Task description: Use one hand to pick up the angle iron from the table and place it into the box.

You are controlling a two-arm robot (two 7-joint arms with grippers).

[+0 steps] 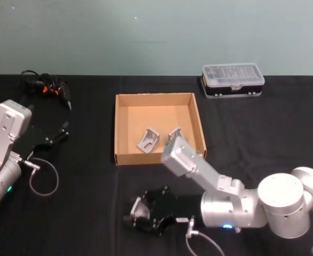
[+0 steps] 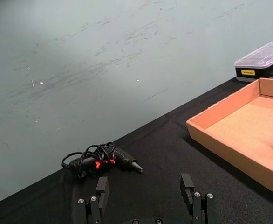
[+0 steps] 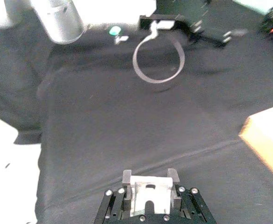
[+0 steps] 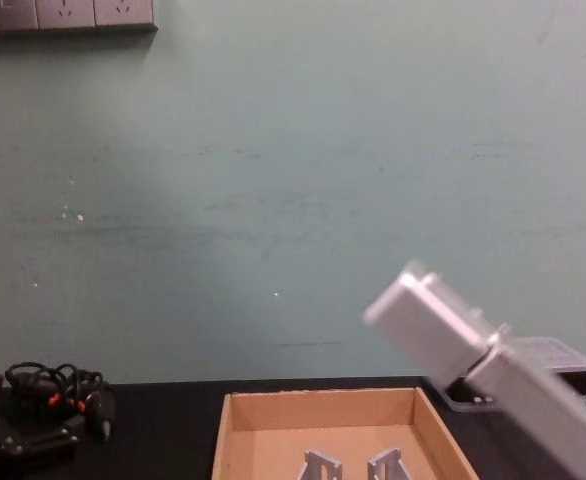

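Black cloth covers the table [image 1: 263,133], which runs the full width of the head view and meets a plain pale green wall; the chest view shows a strip of wall sockets [image 4: 66,14] high on that wall. Near the table's middle sits the box [image 1: 159,98], an open brown cardboard tray, and two angle irons [image 1: 148,140] already lie inside it toward its near edge, side by side. A third angle iron [image 3: 149,195] is pinched between the fingers of the right hand [image 1: 139,212], which sits low over the table in front of the box, pointing toward the robot's left; in the right wrist view the bracket's slotted face is turned toward the camera, set squarely across the fingers, with the two fingertips standing up beyond it. The left hand [image 1: 59,134] rests at the table's left side, its fingers [image 2: 101,189] spread apart with nothing between them. Beyond it lies a black glue gun [image 1: 48,85] with a coiled cord, and a small clear-lidded case [image 1: 233,80] stands behind the box to the right.
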